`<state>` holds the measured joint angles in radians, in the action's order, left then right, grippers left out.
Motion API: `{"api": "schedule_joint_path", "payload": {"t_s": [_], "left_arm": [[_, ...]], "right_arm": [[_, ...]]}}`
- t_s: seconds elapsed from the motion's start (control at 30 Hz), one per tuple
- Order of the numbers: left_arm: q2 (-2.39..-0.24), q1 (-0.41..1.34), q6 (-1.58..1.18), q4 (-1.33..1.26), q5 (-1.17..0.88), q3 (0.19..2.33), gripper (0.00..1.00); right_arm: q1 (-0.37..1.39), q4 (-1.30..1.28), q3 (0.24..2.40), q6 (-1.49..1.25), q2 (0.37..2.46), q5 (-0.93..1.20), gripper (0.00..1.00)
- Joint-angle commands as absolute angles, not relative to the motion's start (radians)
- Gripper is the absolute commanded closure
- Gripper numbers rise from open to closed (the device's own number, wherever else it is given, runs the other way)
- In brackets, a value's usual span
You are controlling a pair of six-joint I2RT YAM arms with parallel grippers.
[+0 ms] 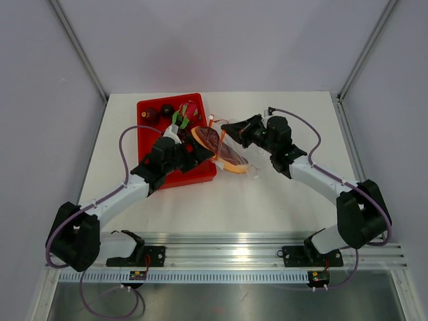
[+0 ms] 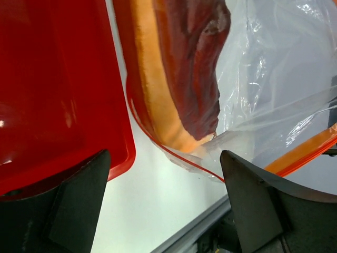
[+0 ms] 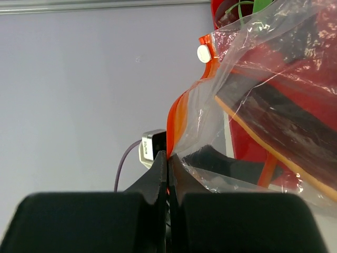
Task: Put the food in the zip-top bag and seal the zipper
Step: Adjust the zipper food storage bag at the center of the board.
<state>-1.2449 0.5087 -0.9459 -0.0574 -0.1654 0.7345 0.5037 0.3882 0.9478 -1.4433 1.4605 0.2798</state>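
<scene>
While my right gripper [image 3: 167, 156] is pinching the zipper [image 3: 179, 113], I am seeing the left gripper [image 2: 164, 164] hanging spread. Food [image 2: 192, 68] is lying at the bag [image 2: 274, 79] mouth, just beside the bin [image 2: 52, 95].

1. Overhead, the dark food lumps [image 1: 151, 114] at the 12 o'clock end of the red bin [image 1: 144, 132] were too small for me to identify.
2. The left arm [image 1: 159, 164] covered much of the bin's 6 o'clock half.
3. On the left wrist camera, the slab of food [image 2: 192, 68] ran off the frame at 12 o'clock.
4. On the right wrist camera, the zip-top bag [image 3: 263, 105] was cut off at 3 o'clock. Its zipper [image 3: 176, 118] vanished at 6 o'clock between the pinched fingers of the right gripper [image 3: 167, 158].
</scene>
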Motion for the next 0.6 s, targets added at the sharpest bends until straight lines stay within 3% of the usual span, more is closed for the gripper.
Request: {"api": "schedule_joint_path", "payload": {"t_s": [0.0, 0.27, 0.4, 0.5, 0.53, 0.57], "left_arm": [[-1.294, 0.499, -1.020, -0.199, -0.287, 0.712, 0.13], [-1.374, 0.495, -1.072, -0.278, -0.294, 0.703, 0.26], [-1.394, 0.495, -1.081, -0.301, -0.296, 0.709, 0.44], [-1.401, 0.495, -1.069, -0.288, -0.284, 0.726, 0.51], [-1.404, 0.495, -1.060, -0.272, -0.281, 0.742, 0.61], [-1.404, 0.494, -1.054, -0.264, -0.279, 0.749, 0.65]], "right_arm": [[0.511, 0.483, 0.959, -1.436, 1.471, 0.324, 1.00], [0.512, 0.486, 0.966, -1.434, 1.480, 0.333, 1.00], [0.512, 0.486, 0.969, -1.434, 1.483, 0.336, 1.00], [0.512, 0.486, 0.973, -1.433, 1.488, 0.339, 1.00], [0.512, 0.488, 0.974, -1.434, 1.489, 0.344, 1.00], [0.514, 0.486, 0.974, -1.433, 1.489, 0.345, 1.00]]}}
